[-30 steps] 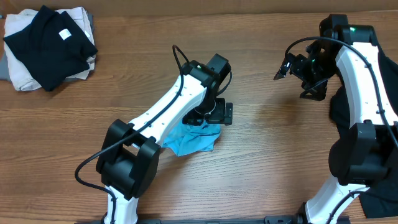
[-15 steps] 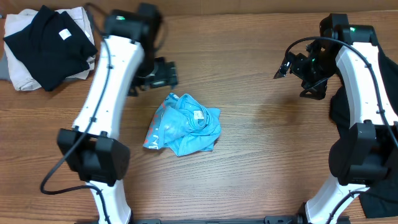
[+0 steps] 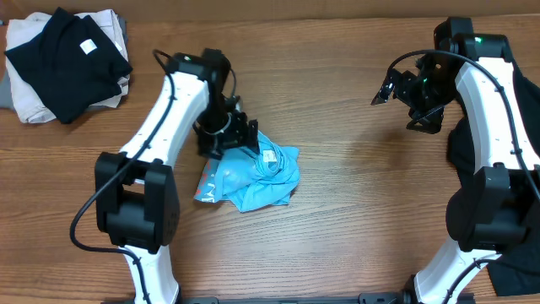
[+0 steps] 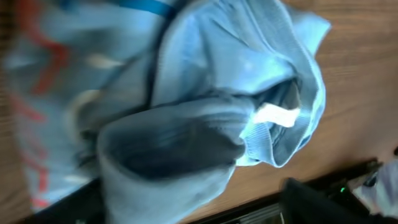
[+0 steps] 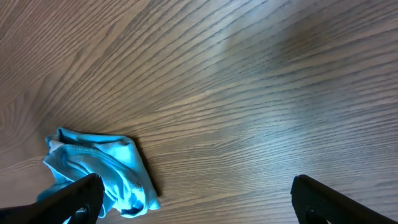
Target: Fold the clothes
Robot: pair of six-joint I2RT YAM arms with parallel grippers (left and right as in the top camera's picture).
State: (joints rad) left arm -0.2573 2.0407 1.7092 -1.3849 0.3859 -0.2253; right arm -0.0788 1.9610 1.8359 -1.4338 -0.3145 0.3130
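The clothes are one light blue T-shirt [image 3: 253, 176], crumpled in a heap at the middle of the table, with a white neck label and red print on its left side. My left gripper [image 3: 229, 135] is above the heap's upper left edge, open. In the left wrist view the shirt [image 4: 205, 81] fills the frame, blurred, and cloth lies below my spread fingers [image 4: 193, 208]. My right gripper [image 3: 395, 89] is open and empty, raised over bare wood far to the right. In the right wrist view my right gripper's fingers [image 5: 199, 199] are wide apart and the shirt [image 5: 102, 168] shows at the lower left.
A pile of black garments on a beige cloth [image 3: 63, 59] lies at the back left corner. Another black garment [image 3: 460, 150] lies at the right edge under my right arm. The table is brown wood [image 3: 354, 211].
My left arm let the shirt drop in a heap and swung up to the back left. It has now come back over the heap's upper left edge. The right arm has not moved.
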